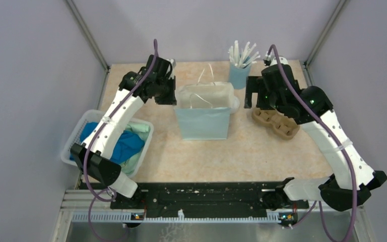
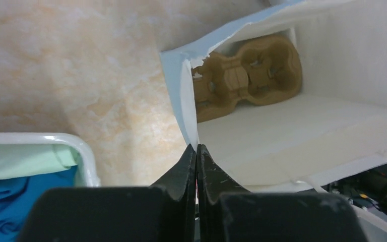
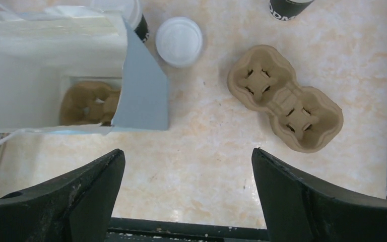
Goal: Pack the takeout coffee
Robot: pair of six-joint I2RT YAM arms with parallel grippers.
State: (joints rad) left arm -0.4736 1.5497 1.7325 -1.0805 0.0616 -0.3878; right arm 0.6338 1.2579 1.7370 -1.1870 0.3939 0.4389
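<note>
Left gripper (image 2: pixel 197 149) clamps the paper bag (image 2: pixel 181 91) by its rim, my right gripper (image 3: pixel 186 154) hangs wide and empty, a cup carrier (image 2: pixel 247 75) lies inside, but the takeout coffee (image 3: pixel 131 11) stands just outside, unpacked.

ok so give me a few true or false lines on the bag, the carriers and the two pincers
The left pincer pinches the rim of the light blue paper bag. True.
The right pincer grips the brown pulp cup carrier on the table. False: it hangs open, holding nothing.
A second brown pulp carrier lies inside the bag. True.
The loose white round lid sits on the table carrier. False: it lies on the table, apart from it.
</note>
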